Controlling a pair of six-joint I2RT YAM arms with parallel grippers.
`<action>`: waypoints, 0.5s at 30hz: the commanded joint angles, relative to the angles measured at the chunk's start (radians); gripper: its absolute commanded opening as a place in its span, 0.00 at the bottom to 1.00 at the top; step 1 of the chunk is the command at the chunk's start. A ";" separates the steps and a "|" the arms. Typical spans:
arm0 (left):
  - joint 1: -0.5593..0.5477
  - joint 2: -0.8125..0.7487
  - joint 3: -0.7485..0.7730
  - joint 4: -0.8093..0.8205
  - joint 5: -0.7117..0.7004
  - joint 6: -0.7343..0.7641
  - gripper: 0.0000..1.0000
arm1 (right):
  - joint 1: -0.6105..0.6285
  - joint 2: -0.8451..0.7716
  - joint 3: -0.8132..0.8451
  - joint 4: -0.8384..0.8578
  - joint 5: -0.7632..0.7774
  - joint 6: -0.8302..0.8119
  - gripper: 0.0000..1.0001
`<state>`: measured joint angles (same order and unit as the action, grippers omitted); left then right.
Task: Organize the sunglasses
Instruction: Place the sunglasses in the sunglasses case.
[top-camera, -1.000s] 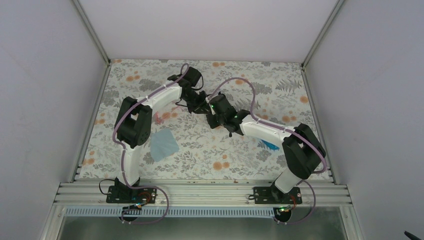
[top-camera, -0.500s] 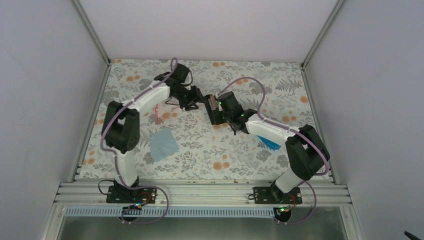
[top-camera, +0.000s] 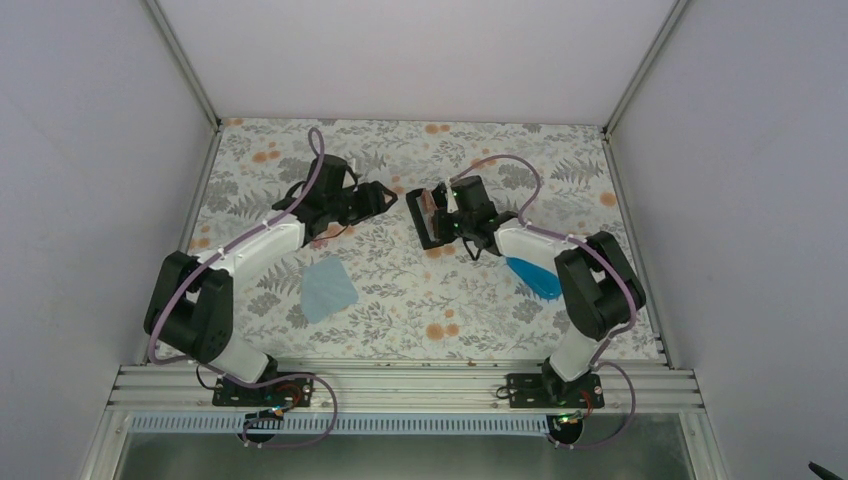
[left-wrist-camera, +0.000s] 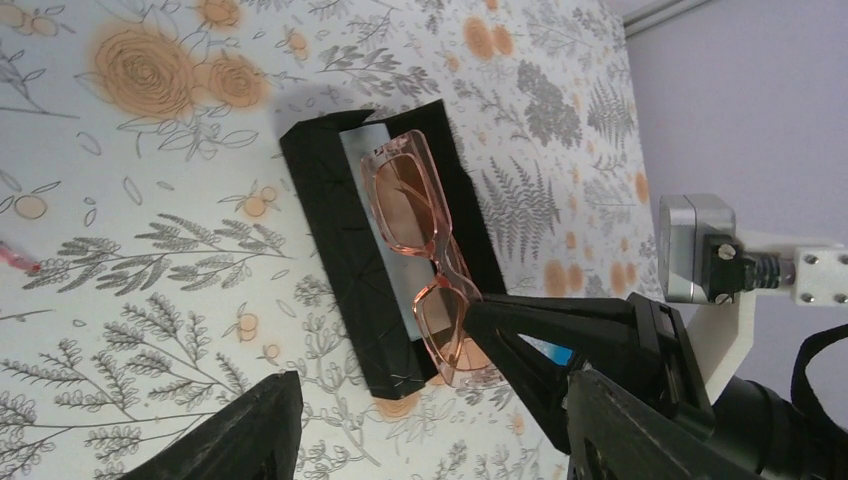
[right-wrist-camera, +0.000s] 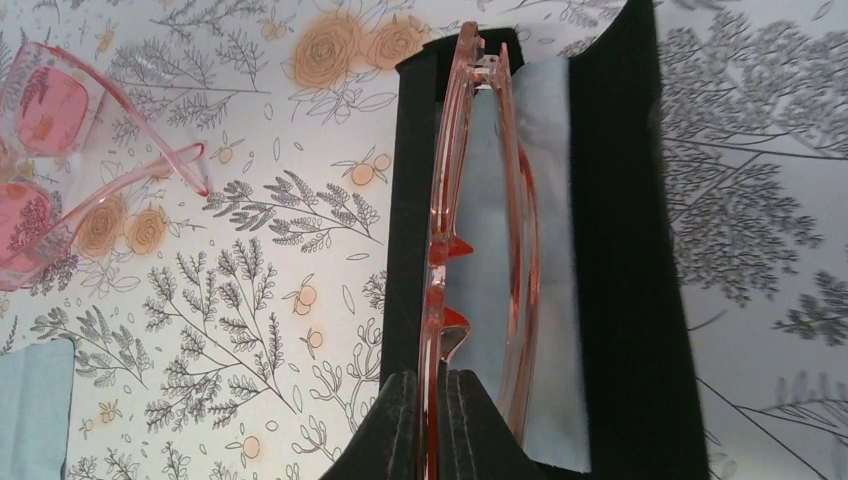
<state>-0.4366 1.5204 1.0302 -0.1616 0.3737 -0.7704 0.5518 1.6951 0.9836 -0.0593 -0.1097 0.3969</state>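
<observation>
Right gripper (right-wrist-camera: 432, 390): its fingers (right-wrist-camera: 400, 425) are clamped on the rim of the peach translucent thick-framed sunglasses (right-wrist-camera: 442, 200). This pair is held on edge over the pale lining of the open black rectangular case (left-wrist-camera: 330, 250); whether the frame already rests on the lining cannot be told. Left gripper (top-camera: 380, 198): fingers apart and empty. A second ago both grippers were crowded over the case; the left one has since drawn back leftward, so a strip of the floral table covering (top-camera: 420, 300) now separates them. The two-handed step therefore appears finished, leaving the peach pair to the right gripper alone. The slim pink-red translucent sunglasses with pink lenses (right-wrist-camera: 50, 110) lie unfolded on the table left of the case, near the left forearm and not yet stowed. A light blue cloth (top-camera: 328, 288) lies near-left, and a glossy blue oval case (top-camera: 530, 278) near-right beside the right forearm; both are apart from the black case. The enclosure walls stand well away, so the left gripper's tightest path is probably beside the right gripper and the case.
</observation>
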 joint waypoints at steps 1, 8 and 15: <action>-0.001 0.010 -0.041 0.095 -0.015 0.035 0.65 | -0.019 0.042 0.040 0.066 -0.062 0.000 0.04; -0.001 0.049 -0.066 0.135 0.019 0.021 0.64 | -0.032 0.059 0.023 0.103 -0.081 -0.006 0.04; -0.001 0.095 -0.066 0.138 0.033 0.013 0.63 | -0.036 0.091 0.023 0.124 -0.112 0.019 0.04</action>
<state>-0.4358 1.5883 0.9756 -0.0536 0.3813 -0.7631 0.5217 1.7554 0.9924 0.0174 -0.1902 0.3962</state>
